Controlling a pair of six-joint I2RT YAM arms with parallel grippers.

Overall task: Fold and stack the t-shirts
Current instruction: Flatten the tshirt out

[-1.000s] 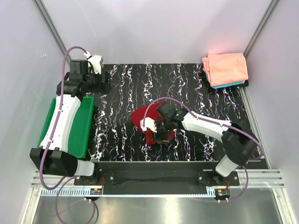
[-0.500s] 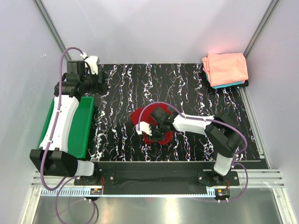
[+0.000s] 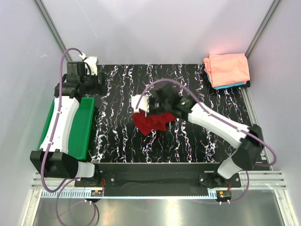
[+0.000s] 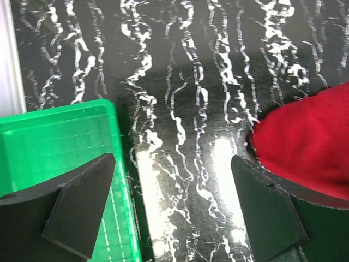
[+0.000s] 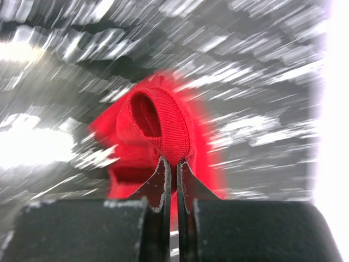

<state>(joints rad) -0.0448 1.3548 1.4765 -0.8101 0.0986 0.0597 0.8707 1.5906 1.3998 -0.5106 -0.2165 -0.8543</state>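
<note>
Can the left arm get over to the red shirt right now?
Probably yes: only bare mat lies between the open left gripper and the red t-shirt, though the right gripper is shut on it there.

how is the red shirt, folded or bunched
Bunched, not folded: the red shirt is a crumpled lump, its ribbed edge pinched in the shut right gripper.

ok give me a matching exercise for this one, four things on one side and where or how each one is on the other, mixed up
Things:
1 dark red t-shirt
2 salmon-pink t-shirt
3 green tray
4 left gripper

Place or state:
a folded, at the far right corner of the table
b open, holding nothing
c bunched up in the middle, pinched by the shut right gripper
d along the left edge

Pairs: 1-c, 2-a, 3-d, 4-b
</note>
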